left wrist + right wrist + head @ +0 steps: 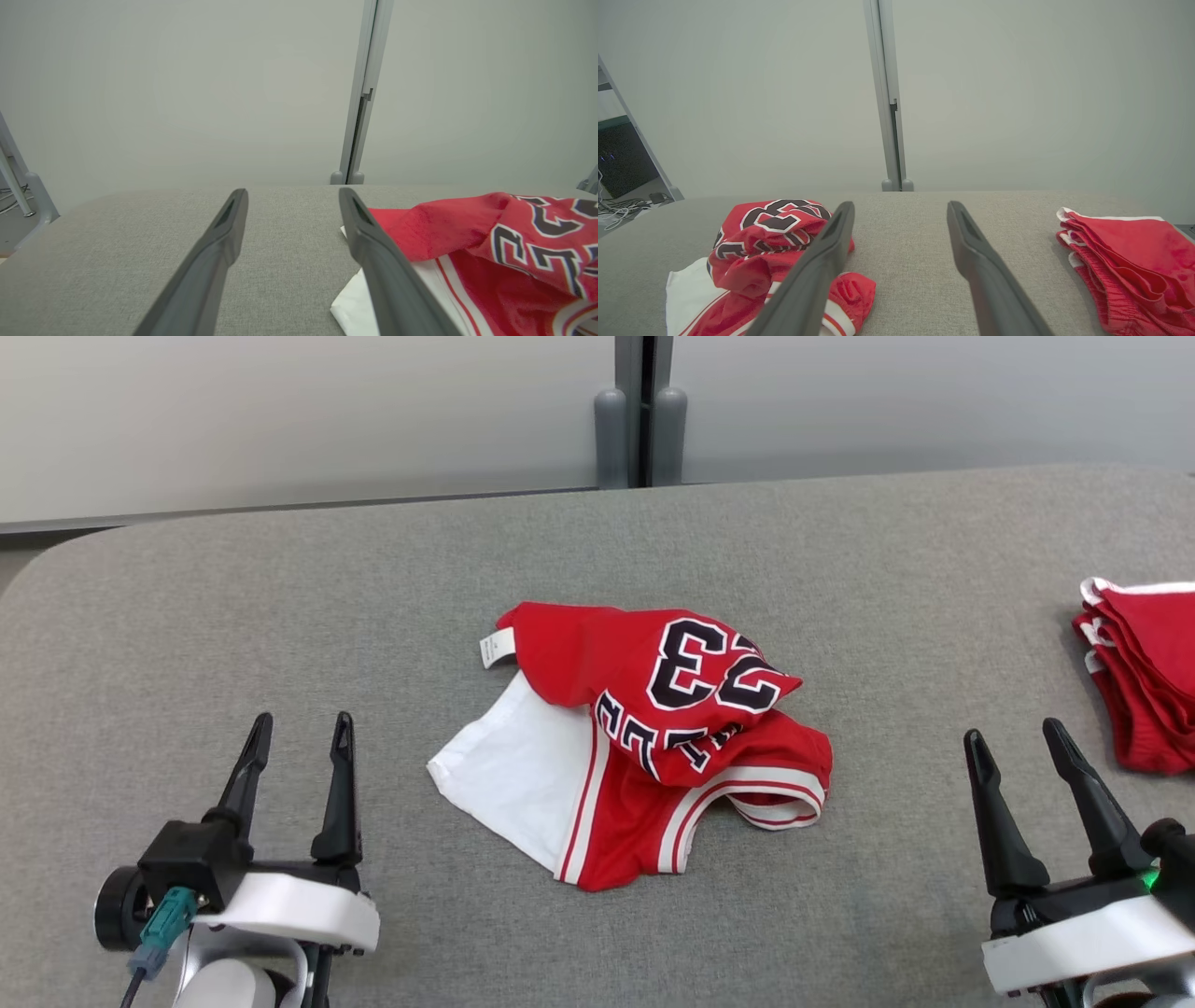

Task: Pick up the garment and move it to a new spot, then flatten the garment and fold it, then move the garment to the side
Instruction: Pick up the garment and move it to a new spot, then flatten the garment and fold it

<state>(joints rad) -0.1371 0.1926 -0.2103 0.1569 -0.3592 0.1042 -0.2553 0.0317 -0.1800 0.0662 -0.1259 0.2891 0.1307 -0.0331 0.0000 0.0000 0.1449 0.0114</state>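
Red jersey (644, 737) lies crumpled mid-tabletop (280, 597). Left gripper (304, 721) and right gripper (1013, 730) sit either side of it, fingers spread, empty, clear of cloth. Flatten step looks pending; next move likely means pinching two edges and pulling the jersey flat.

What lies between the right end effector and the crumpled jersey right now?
Nothing but a bare stretch of grey table separates the open right end effector from the crumpled jersey. The head view shows this most clearly.
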